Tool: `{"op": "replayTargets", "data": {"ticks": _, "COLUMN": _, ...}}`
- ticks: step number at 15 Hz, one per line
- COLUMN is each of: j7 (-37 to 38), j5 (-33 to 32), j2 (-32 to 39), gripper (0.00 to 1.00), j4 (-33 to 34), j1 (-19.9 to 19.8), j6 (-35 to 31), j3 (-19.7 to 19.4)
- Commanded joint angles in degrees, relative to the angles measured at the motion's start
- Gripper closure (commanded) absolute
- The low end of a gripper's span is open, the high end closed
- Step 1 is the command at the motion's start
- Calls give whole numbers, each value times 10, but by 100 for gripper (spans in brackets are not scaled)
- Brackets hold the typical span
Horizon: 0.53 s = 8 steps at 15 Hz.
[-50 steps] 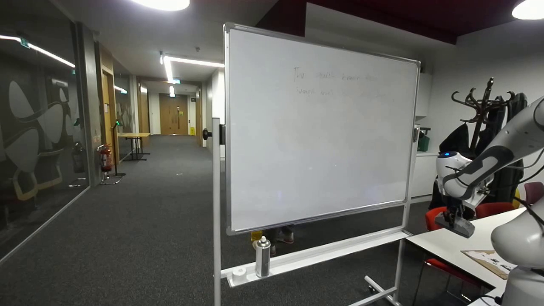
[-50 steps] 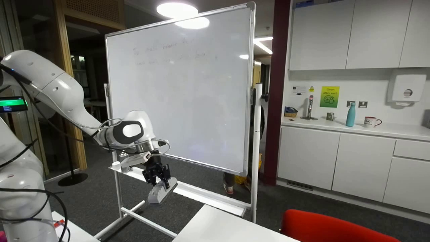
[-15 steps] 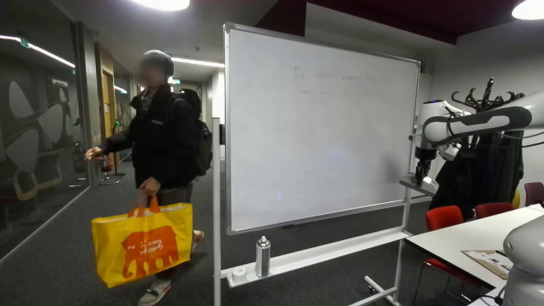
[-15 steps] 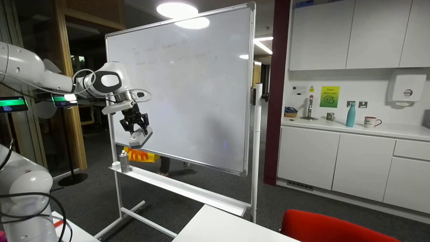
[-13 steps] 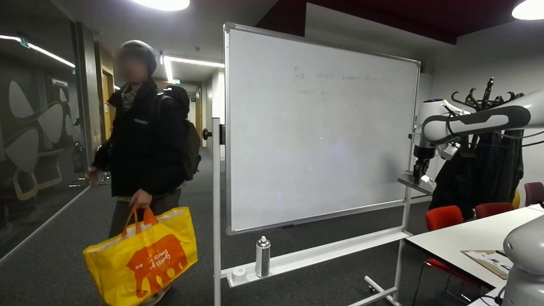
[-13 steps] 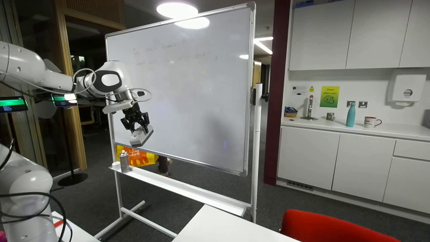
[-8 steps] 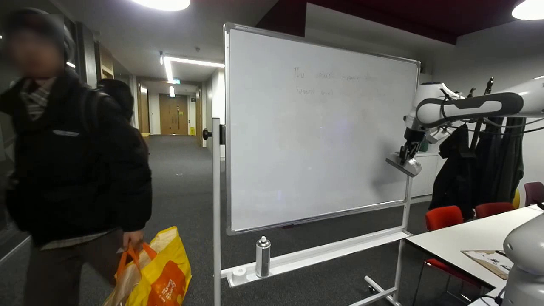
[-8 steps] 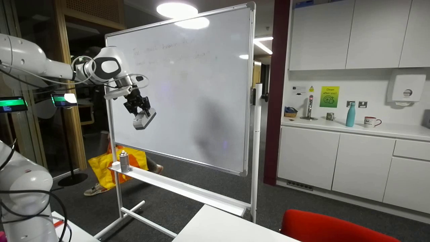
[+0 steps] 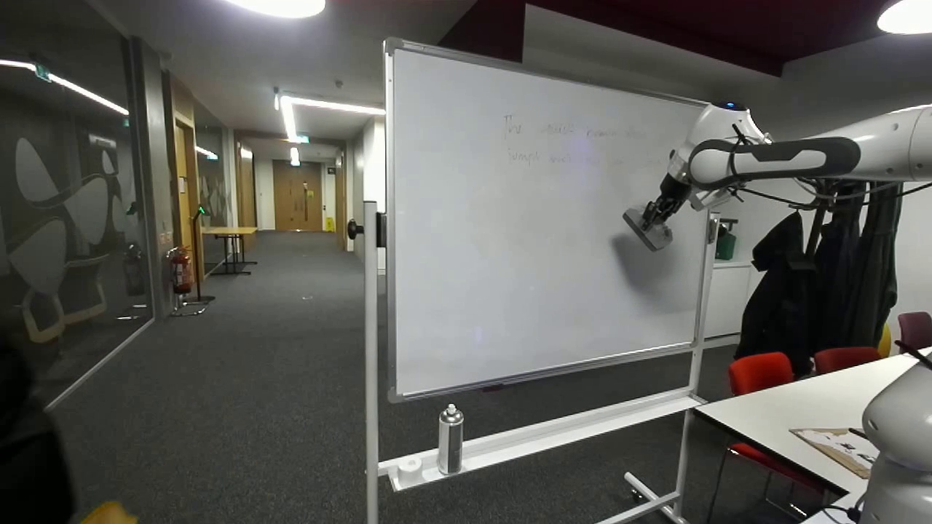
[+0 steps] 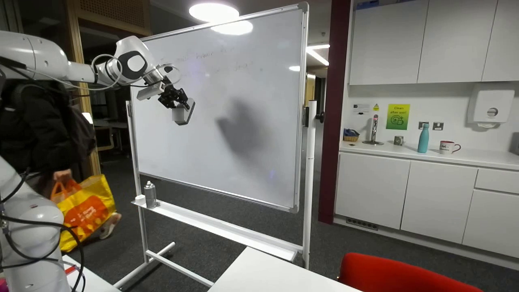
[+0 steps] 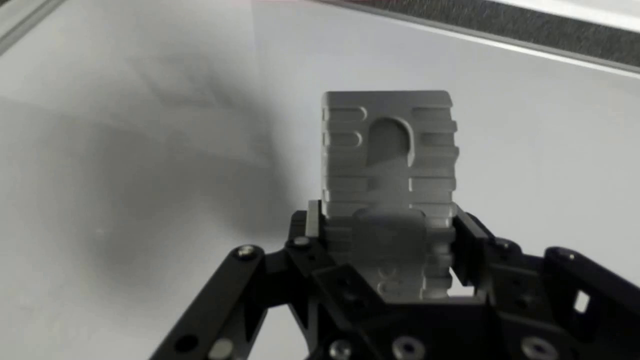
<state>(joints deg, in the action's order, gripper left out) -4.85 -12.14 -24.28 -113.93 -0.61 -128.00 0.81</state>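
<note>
My gripper (image 9: 657, 209) is shut on a grey ribbed whiteboard eraser (image 9: 647, 230), which also shows in an exterior view (image 10: 185, 114). In the wrist view the two black fingers (image 11: 387, 227) press on the sides of the eraser (image 11: 390, 187). The eraser is tilted and is in front of the whiteboard (image 9: 524, 291), at about mid height. Its shadow falls on the board away from it, so it looks apart from the surface. Faint handwriting (image 9: 568, 132) in two lines is near the board's top, above the eraser; it also shows in an exterior view (image 10: 204, 56).
A silver spray can (image 9: 451, 440) and a white roll (image 9: 409, 470) stand on the stand's lower ledge (image 9: 568, 429). A white table (image 10: 275, 271) and a red chair (image 10: 397, 273) are in front. A person with a yellow bag (image 10: 87, 211) is behind the arm.
The arm has risen from low by the table and moved toward the board, keeping hold of the eraser and tilting it. A person carrying a yellow bag has walked past behind the board.
</note>
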Motion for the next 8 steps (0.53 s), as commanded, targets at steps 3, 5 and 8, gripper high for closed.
{"op": "replayTargets", "data": {"ticks": 3, "j7": -29, "j5": 9, "j2": 18, "gripper": 65, "j4": 11, "j1": 8, "j6": -187, "j3": -14}}
{"op": "replayTargets", "data": {"ticks": 5, "j7": -13, "j5": 2, "j2": 21, "gripper": 40, "j4": 12, "j1": -2, "j6": -164, "j3": -2}}
{"op": "replayTargets", "data": {"ticks": 8, "j7": -22, "j5": 2, "j2": 21, "gripper": 40, "j4": 9, "j1": -1, "j6": -187, "j3": -6}}
